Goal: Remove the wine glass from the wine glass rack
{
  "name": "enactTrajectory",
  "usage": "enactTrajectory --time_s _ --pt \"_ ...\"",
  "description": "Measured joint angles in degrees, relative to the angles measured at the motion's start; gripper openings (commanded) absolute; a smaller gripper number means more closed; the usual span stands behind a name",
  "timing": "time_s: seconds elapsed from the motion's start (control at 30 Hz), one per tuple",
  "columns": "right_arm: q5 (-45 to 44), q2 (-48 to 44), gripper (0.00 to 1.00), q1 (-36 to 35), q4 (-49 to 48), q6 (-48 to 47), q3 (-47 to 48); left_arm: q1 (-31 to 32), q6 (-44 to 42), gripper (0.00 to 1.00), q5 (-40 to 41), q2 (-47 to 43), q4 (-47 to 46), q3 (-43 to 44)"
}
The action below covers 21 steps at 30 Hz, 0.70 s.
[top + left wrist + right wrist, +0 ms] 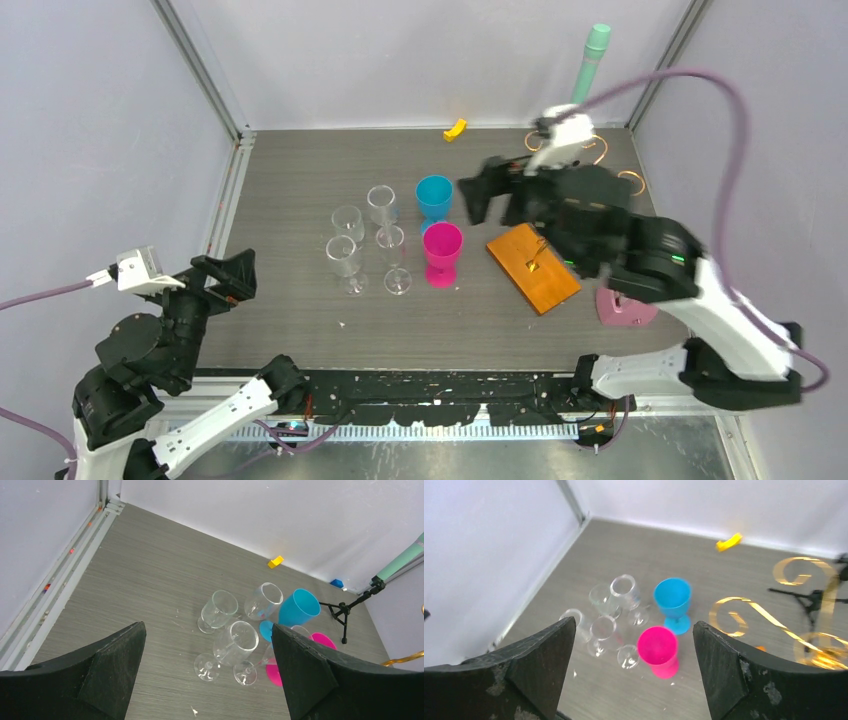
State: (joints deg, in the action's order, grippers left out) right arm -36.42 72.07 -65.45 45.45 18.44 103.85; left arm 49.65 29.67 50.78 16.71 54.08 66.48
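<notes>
Gold-wired and set in an orange-brown wooden slab, the wine glass rack [533, 268] is standing near the worktop's [300, 180] right edge. Clear stemmed wine glasses [347, 250], a blue goblet [434, 195] and a pink goblet [442, 245] are crowding mid-worktop. The left end effector [232, 278] and the right end effector [492, 200] are hanging spread, empty.

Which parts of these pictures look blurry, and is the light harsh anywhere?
Top external view: the right arm's end effector looks smeared, while the clear glasses are crisp. Right wrist view: the gold curls of the wine glass rack are soft and streaky. Left wrist view: sharp and evenly lit, with only faint shadows.
</notes>
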Motion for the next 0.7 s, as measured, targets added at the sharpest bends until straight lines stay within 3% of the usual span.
enactTrajectory --time_s 0.37,0.7 --pt "-20.0 -30.1 0.95 0.0 -4.4 -5.2 -14.1 0.0 -6.0 1.0 3.1 0.9 0.9 6.3" --pt "-26.6 -36.3 0.96 0.0 -5.3 -7.0 -20.0 0.0 -11.5 1.0 5.1 0.9 -0.2 8.6"
